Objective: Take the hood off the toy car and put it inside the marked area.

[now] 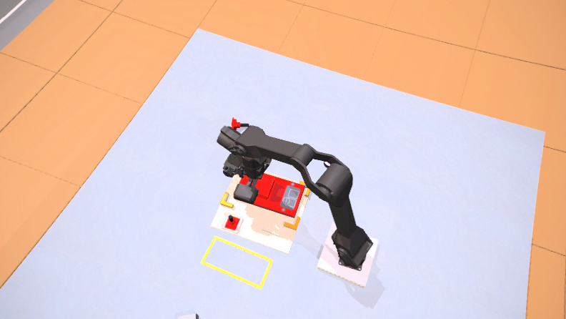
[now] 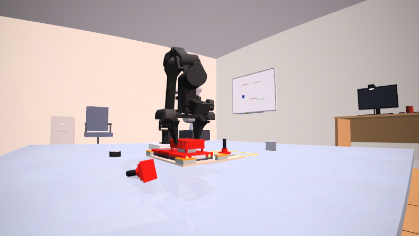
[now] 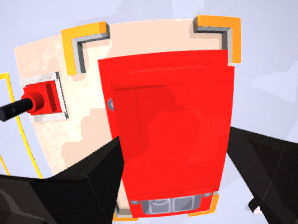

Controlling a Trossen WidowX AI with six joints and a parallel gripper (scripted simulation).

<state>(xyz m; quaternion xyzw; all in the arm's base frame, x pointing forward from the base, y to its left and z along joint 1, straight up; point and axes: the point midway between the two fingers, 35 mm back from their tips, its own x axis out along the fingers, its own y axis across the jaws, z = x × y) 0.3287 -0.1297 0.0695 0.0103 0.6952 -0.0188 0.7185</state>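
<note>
Pale table [image 2: 293, 190] underneath; fingers clamped on both sides of the red hood [image 3: 169, 129], gripping it, lifting it off. Hood hangs just above the car [image 2: 183, 152] between them. Beyond, to one side, the yellow marked area [image 1: 236, 262] waits.

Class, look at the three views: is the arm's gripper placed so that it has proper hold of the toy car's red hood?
Probably yes. The gripper straddles the red hood, one finger against each long side, shut on it, and nothing is in the way.
</note>
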